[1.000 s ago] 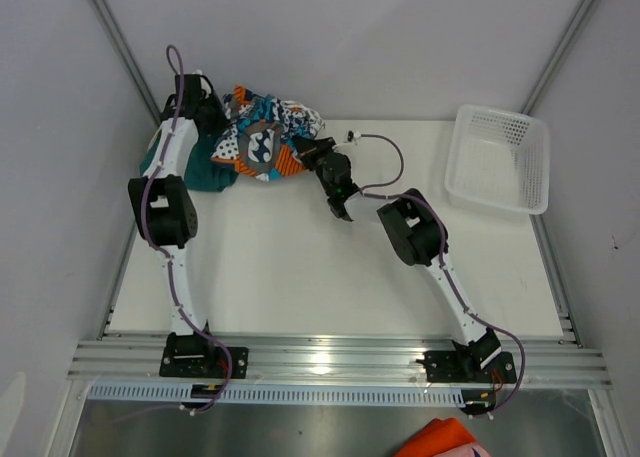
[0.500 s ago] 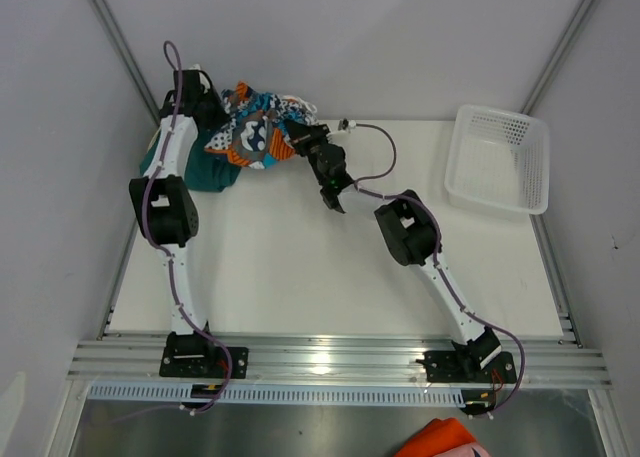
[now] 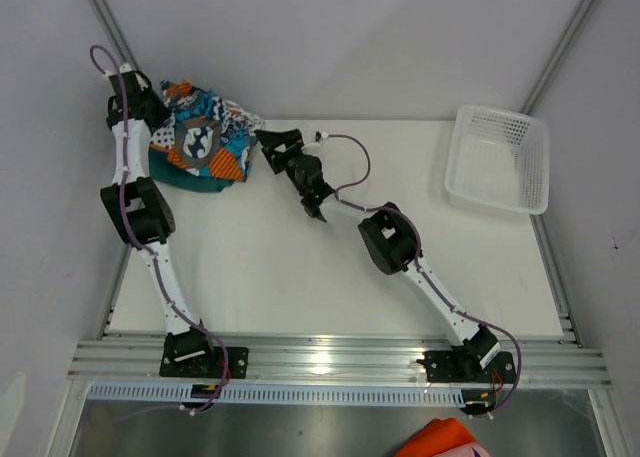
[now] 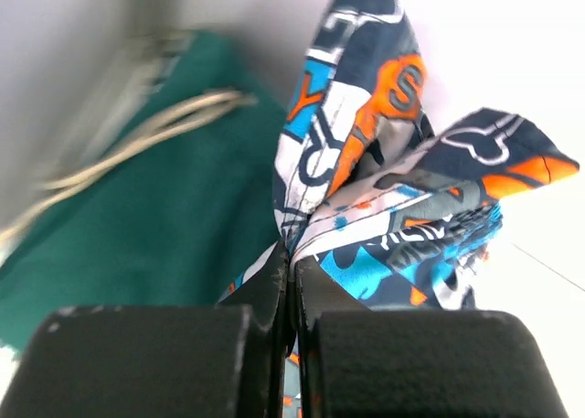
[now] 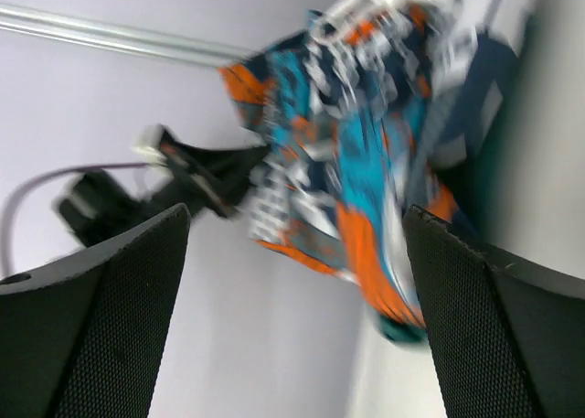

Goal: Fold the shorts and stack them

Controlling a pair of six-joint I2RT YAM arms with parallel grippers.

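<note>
The printed shorts (image 3: 205, 137), a bunch of orange, blue, white and navy fabric, hang over the table's far left corner. My left gripper (image 3: 160, 99) is shut on their upper edge; in the left wrist view the print (image 4: 402, 198) spills out from between the closed fingertips. Beneath them lie the teal-green shorts (image 3: 195, 180) with a pale drawstring (image 4: 146, 139). My right gripper (image 3: 268, 142) stands open just right of the printed shorts, holding nothing. In the right wrist view the print (image 5: 366, 134) hangs blurred ahead of its wide-spread fingers (image 5: 101, 299).
A white mesh basket (image 3: 498, 159) sits at the table's far right. A plain orange cloth (image 3: 437, 439) lies below the front rail. Grey walls close in on the left and behind the far corner.
My left arm has swung left, carrying the printed shorts toward the far left corner. My right gripper has let go of them and opened, following leftward.
</note>
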